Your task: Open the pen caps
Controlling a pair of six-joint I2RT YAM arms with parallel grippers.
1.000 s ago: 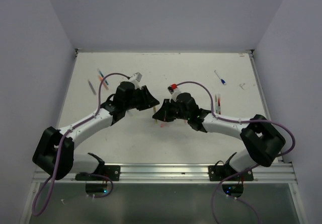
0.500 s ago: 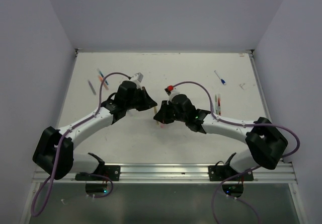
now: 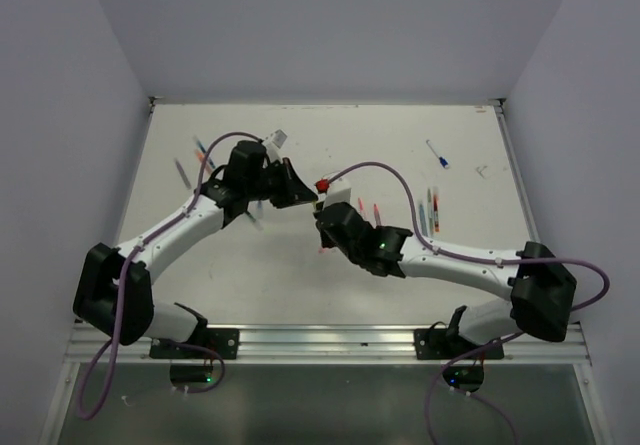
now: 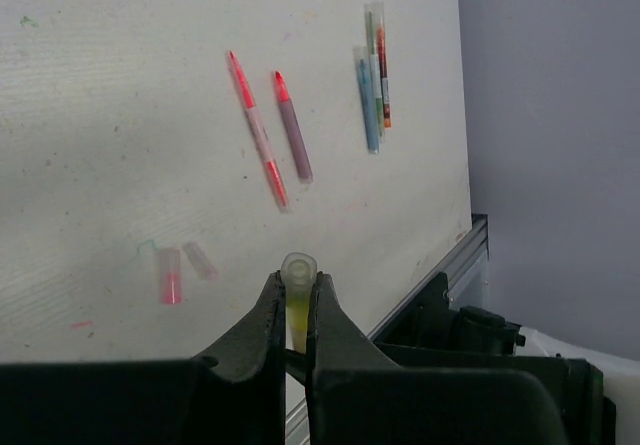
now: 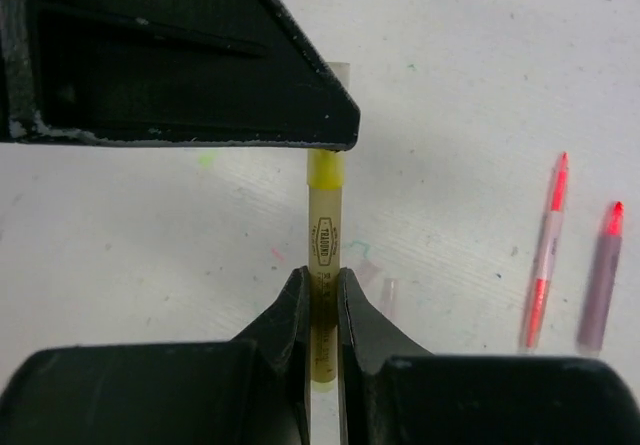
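The right gripper (image 5: 321,280) is clamped on the lower barrel of a yellow pen (image 5: 324,230), its two black fingers pressed against either side of the pale tube. From those fingers the pen runs straight ahead, lifted off the table (image 4: 100,115). At its far end a brighter yellow band disappears under the left gripper (image 4: 296,285), which meets it from the side. That gripper is closed on the pen's cap (image 4: 297,268), and the cap's clear round end pokes out just past its fingertips. Cap and barrel lie in one line between the two tools, but whether the cap has come loose from the barrel cannot be told. On the table just beyond the right gripper's fingertips, a little to the right of the barrel, lie two loose caps (image 4: 170,277) close side by side, one pink and one clear. From the left gripper they sit ahead and to the left. Farther out from both tools a pink pen (image 4: 258,135) and a grey pen (image 4: 293,135) with a red tip lie near each other, uncapped and roughly parallel. Farthest from the left gripper, ahead and to its right, a cluster of pens (image 4: 373,75) in blue, green and orange rests near the table's edge.
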